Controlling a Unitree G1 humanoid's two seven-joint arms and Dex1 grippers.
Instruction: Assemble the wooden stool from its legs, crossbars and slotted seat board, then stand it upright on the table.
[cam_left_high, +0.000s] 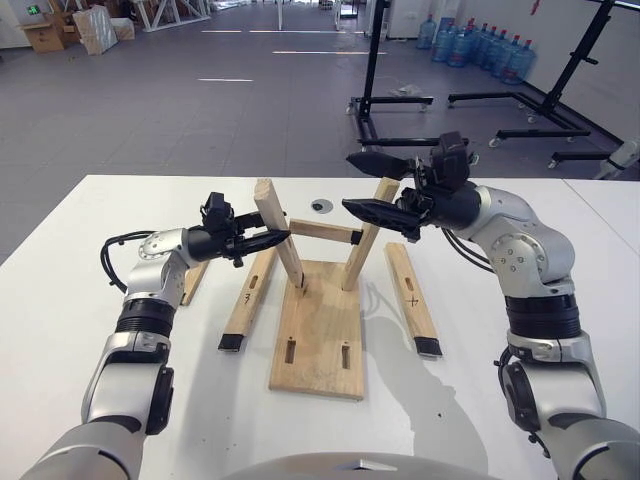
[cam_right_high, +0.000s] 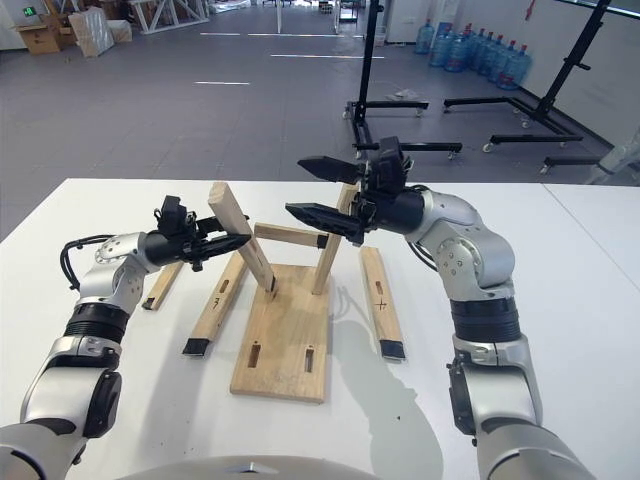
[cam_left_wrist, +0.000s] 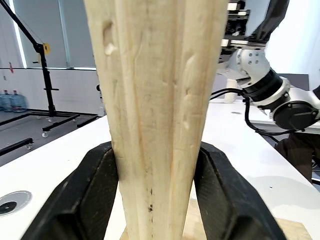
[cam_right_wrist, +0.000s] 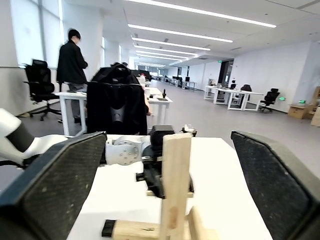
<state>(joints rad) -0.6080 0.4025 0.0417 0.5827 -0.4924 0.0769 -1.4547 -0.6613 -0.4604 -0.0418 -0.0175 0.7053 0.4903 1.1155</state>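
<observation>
Wooden seat board (cam_left_high: 320, 335) lies flat on the white surface (cam_left_high: 100, 210). Standing tilted in its slots, the left leg (cam_left_high: 266, 203) and right leg (cam_left_high: 362, 250) have a crossbar (cam_left_high: 322, 231) between them, fitted only to the left leg. The left end effector (cam_left_high: 278, 238) is clamped on the left leg. The right end effector (cam_left_high: 350, 182) gapes open above the crossbar. A spare leg (cam_left_high: 248, 298) lies left of the board, another leg (cam_left_high: 412, 298) right.

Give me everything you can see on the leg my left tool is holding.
The leg is a pale, bare wooden bar, cut square at the top, with small dents along its grain. It stands tilted, its top leaning to the left and its foot set into the flat-lying seat board. The left tool is shut on it about halfway up, and the crossbar meets its side there.
</observation>
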